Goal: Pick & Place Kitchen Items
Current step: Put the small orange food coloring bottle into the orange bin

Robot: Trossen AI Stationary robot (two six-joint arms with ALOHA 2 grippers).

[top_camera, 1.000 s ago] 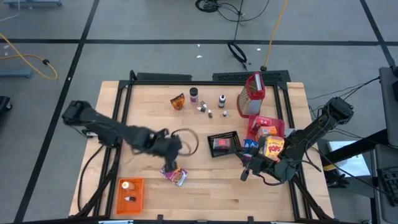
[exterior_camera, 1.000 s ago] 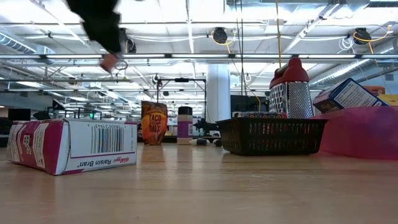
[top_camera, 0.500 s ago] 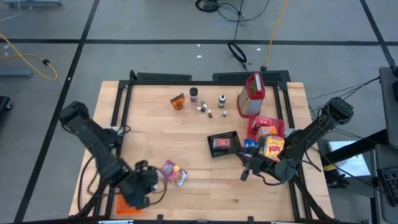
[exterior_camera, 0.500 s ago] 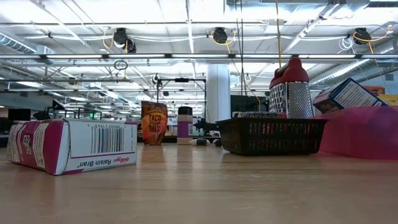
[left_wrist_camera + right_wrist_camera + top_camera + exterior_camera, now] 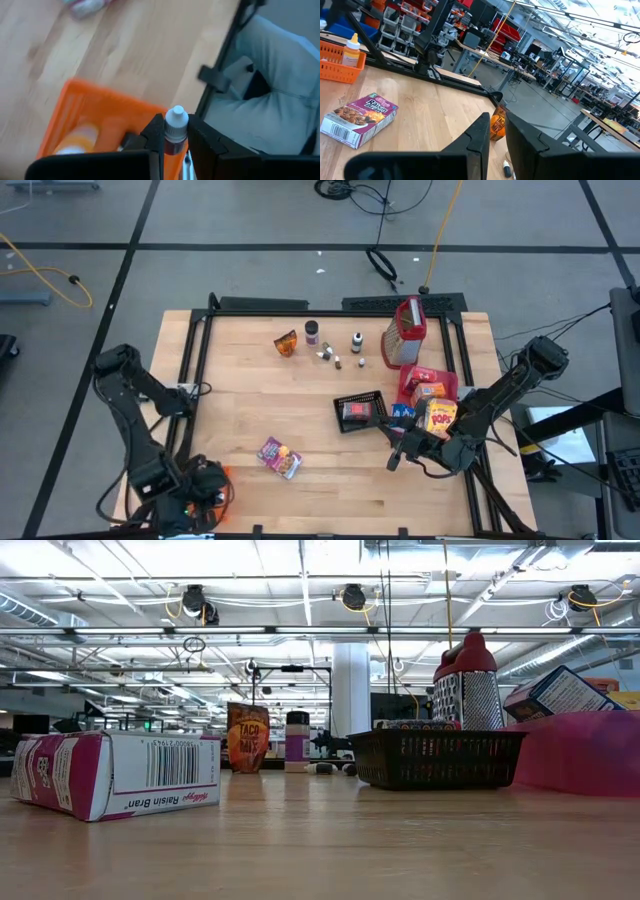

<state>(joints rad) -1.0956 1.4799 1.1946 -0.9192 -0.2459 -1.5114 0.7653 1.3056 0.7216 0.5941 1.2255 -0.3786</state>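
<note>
My left gripper [image 5: 176, 131] hangs over the orange crate [image 5: 90, 125] at the table's near left corner [image 5: 205, 488], shut on a small white-capped bottle [image 5: 176, 120]. Another small bottle [image 5: 75, 142] lies inside the crate. A purple Raisin Bran box [image 5: 279, 457] lies flat on the table near the front. My right gripper [image 5: 395, 458] waits near the front right, level and shut, with nothing between its fingers [image 5: 496, 135]. An orange taco packet [image 5: 286, 343] and tiny bottles [image 5: 356, 341] stand at the back. My left gripper pinches the small bottle's neck and upper body [image 5: 175, 145] between its two fingers. The white cap [image 5: 176, 116] sticks out past the fingertips. The fingers slant down from above. The bottle is lifted clear, above the crate's edge.
A black mesh basket [image 5: 360, 410] sits right of the middle. Beside it is a red tray [image 5: 415, 378] with several boxes in it. A red-topped grater [image 5: 404, 332] stands at the back right. Bare wood lies between the Raisin Bran box and the basket.
My left gripper has swung from beside the Raisin Bran box toward the table's near left corner, rolling its wrist. It has carried the small bottle with it and now hangs over the orange crate.
</note>
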